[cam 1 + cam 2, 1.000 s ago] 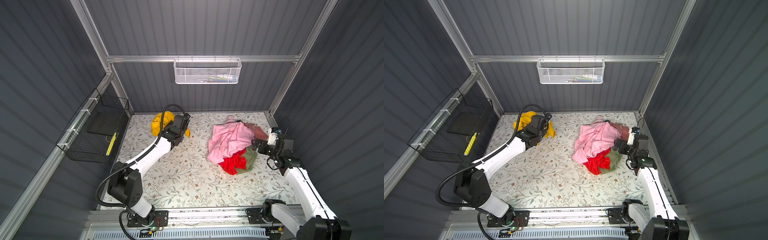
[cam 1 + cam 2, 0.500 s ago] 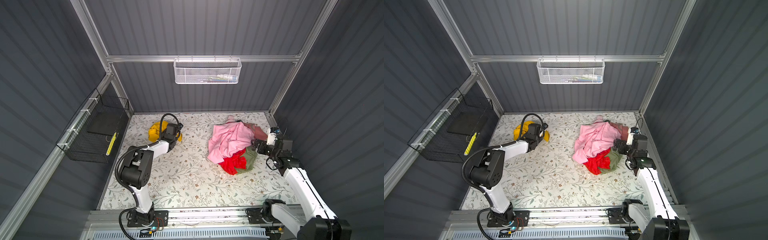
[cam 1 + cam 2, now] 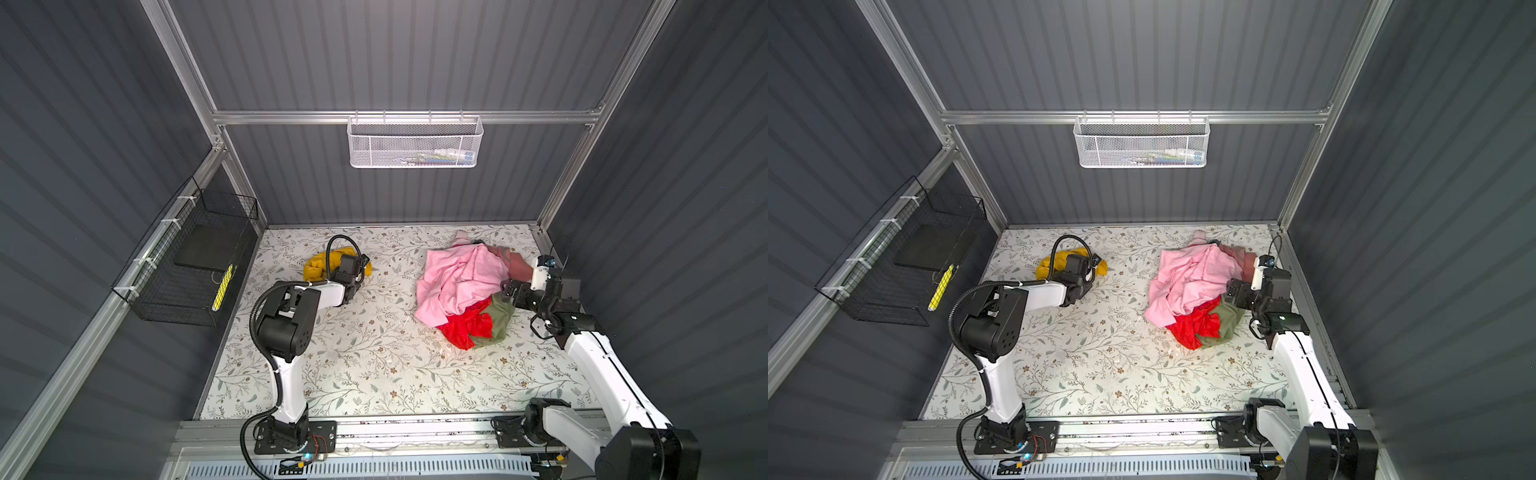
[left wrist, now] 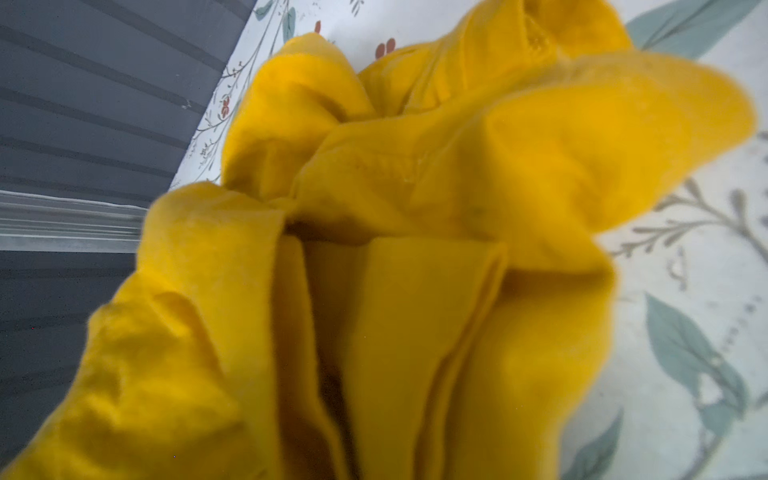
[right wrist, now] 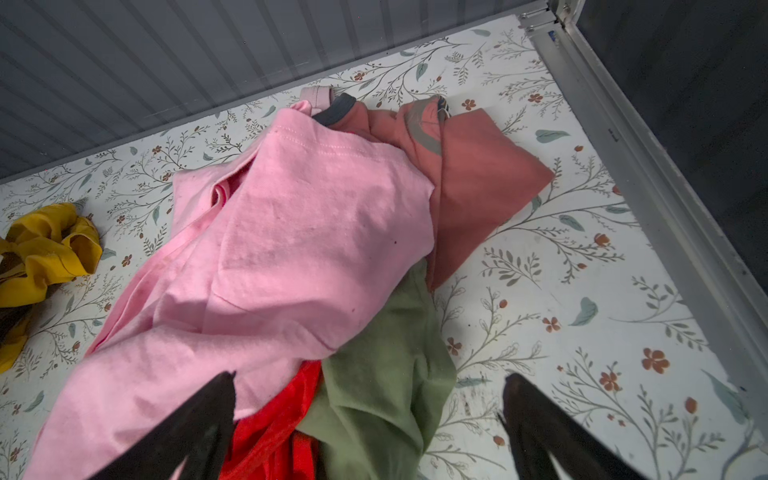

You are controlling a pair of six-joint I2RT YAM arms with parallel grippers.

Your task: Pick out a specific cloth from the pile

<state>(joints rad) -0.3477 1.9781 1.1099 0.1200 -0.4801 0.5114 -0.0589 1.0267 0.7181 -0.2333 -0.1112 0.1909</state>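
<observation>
**Yellow cloth apart from the heap, open mat in between**

The cloth (image 3: pixel 316 268) (image 3: pixel 1047 266) lies bunched on the back-left part of the floral table (image 3: pixel 374 357), near the back wall (image 3: pixel 374 199) and well apart from the pile (image 3: pixel 461 282) (image 3: pixel 1187 282). A broad strip of bare mat separates the two, and roughly the front third of the table is free of cloth. The pile sits back-right, with its dusty-rose garment (image 5: pixel 478 187) reaching toward the aluminium rail (image 5: pixel 665 199) along the right edge. A narrow band of mat shows between them. A black wire basket (image 3: pixel 187 266) hangs on the left wall, beyond the mat's left edge.

The left arm stands upright from its base at the front rail, folds sharply at the elbow and runs low toward the back. The left gripper (image 3: pixel 352 266) (image 3: pixel 1079 266) is at the cloth's right side. In the left wrist view the cloth (image 4: pixel 415 249) fills the frame and no fingers show, so I cannot tell how the jaws stand or whether they grip it.

The right arm stretches along the right edge. The right gripper (image 3: pixel 509 291) (image 5: pixel 370 376) points at the pile's right flank with its fingers (image 5: pixel 208 415) spread wide, holding nothing, above the olive garment (image 5: pixel 382 374).
</observation>
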